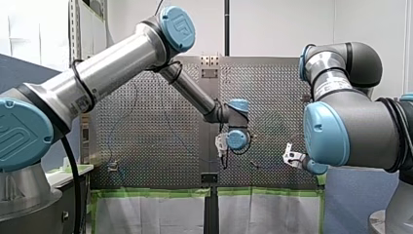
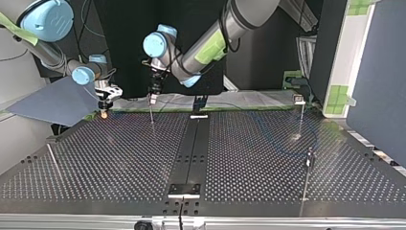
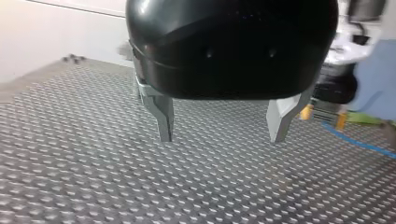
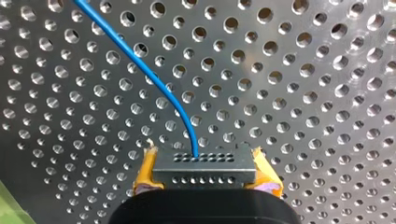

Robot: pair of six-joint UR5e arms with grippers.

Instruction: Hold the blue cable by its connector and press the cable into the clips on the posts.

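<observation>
The blue cable (image 4: pixel 154 84) ends in a grey connector (image 4: pixel 205 171). The right hand (image 4: pixel 203 158) is clamped on that connector, with its yellow pads (image 4: pixel 145 172) pressed to both sides. From the connector the cable curves away over the perforated worktop (image 4: pixel 303 93). The right wrist view shows this grip. Near the connector, the left hand (image 3: pixel 224 128) hangs low above the worktop with its metal fingers (image 3: pixel 164 116) pointing down, apart and holding nothing. Its own view also catches the cable trailing past the right hand. In the top view a black rail (image 2: pixel 191 148) lies farther from the connector. Thin posts (image 2: pixel 300 108) stand beyond it, well apart from both hands.
</observation>
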